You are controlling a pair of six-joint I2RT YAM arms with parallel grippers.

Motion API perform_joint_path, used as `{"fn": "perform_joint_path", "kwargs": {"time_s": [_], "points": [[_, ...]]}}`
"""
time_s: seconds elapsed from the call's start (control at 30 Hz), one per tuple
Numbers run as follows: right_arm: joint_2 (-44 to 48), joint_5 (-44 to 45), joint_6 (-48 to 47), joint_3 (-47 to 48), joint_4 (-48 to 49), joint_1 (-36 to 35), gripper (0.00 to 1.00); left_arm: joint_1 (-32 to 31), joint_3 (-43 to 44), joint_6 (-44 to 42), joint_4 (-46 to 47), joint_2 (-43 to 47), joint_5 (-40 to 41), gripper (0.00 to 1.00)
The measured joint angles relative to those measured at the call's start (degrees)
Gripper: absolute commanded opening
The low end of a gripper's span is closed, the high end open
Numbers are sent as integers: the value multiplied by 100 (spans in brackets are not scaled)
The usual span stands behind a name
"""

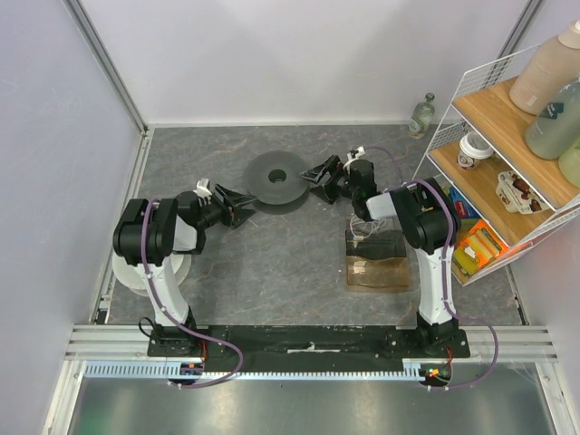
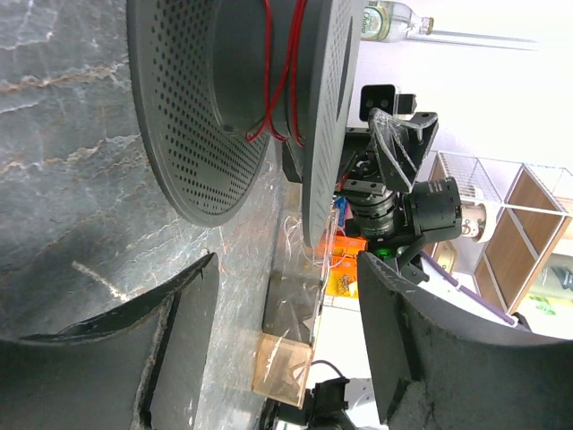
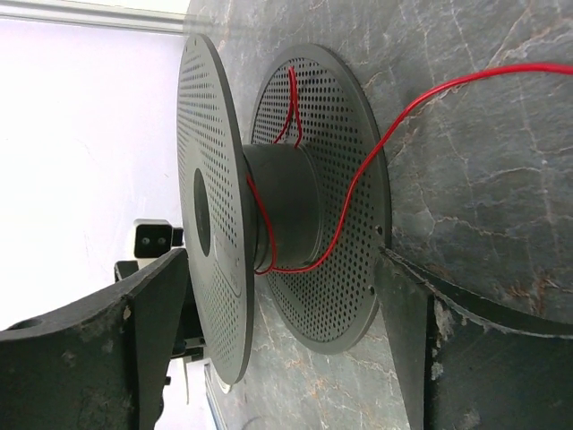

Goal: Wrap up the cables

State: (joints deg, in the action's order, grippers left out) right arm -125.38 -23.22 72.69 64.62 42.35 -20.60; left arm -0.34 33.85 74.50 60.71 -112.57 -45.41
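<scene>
A dark grey perforated spool (image 1: 276,179) lies flat at the table's back centre. The cable, a thin red wire (image 3: 358,179), makes a few loose turns round the spool's hub and runs off over the lower flange onto the table. In the left wrist view the same red wire (image 2: 279,81) shows between the flanges of the spool (image 2: 224,116). My left gripper (image 1: 246,207) is open, just short of the spool's left rim, with nothing between its fingers (image 2: 116,358). My right gripper (image 1: 314,178) is open at the spool's right rim, and the fingers (image 3: 466,349) straddle the spool's near edge (image 3: 295,296).
A clear plastic box (image 1: 376,259) sits on the table in front of the right arm. A wire shelf (image 1: 494,136) with bottles, jars and orange packets stands at the right. At the back wall stands a small glass bottle (image 1: 421,115). A white round object (image 1: 136,269) lies by the left arm.
</scene>
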Motion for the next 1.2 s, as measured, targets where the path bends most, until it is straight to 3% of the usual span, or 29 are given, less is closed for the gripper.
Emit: {"fn": "perform_joint_path", "kwargs": {"time_s": [0.07, 0.37, 0.57, 0.8, 1.0, 1.2], "points": [[61, -17, -72, -35, -59, 17, 98, 24, -7, -46, -22, 59, -20, 73], [466, 109, -531, -39, -592, 157, 98, 251, -11, -428, -398, 612, -26, 79], [763, 643, -1207, 461, -1764, 177, 98, 302, 33, -1093, -1167, 1329, -17, 83], [1231, 1117, -2188, 1086, -2946, 177, 98, 315, 1259, -3099, -3932, 2277, 289, 95], [1965, 1147, -3191, 1086, -3530, 175, 98, 317, 3578, -5010, -7073, 2583, 1311, 97], [2949, 1019, -4409, 1084, -4339, 177, 98, 323, 5567, -6100, -9200, 2544, 2114, 98]]}}
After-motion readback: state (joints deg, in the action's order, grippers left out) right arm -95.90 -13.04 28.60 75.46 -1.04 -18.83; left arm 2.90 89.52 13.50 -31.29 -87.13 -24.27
